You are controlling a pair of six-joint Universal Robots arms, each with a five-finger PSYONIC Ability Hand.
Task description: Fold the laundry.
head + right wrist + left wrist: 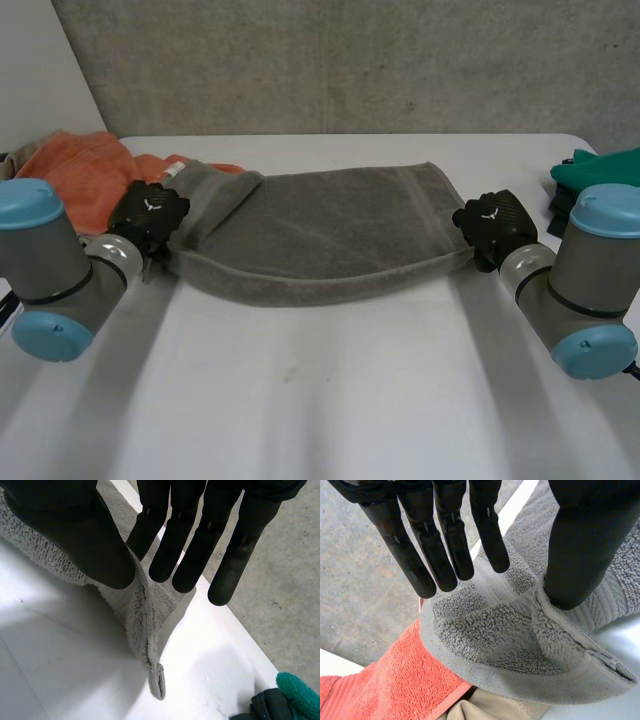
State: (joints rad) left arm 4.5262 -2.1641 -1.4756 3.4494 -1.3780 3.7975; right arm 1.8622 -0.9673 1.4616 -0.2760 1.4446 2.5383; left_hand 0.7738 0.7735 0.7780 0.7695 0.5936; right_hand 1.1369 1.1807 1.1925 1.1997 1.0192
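Note:
A grey towel (320,230) lies stretched across the far half of the white table (320,400), its near edge sagging between my two hands. My left hand (150,215) is at the towel's left end. In the left wrist view its fingers (445,545) stand straight and lifted off the towel (495,630), while the thumb (580,545) rests on a raised fold. My right hand (497,225) is at the right end. There the towel's corner (145,615) is pinched between the thumb (85,535) and the straight fingers (180,545) and hangs just above the table.
An orange towel (90,170) lies bunched at the far left, partly under the grey towel's end (395,685), with a beige cloth (490,707) beside it. A green cloth (600,170) sits at the table's far right (300,695). A concrete wall stands behind the table.

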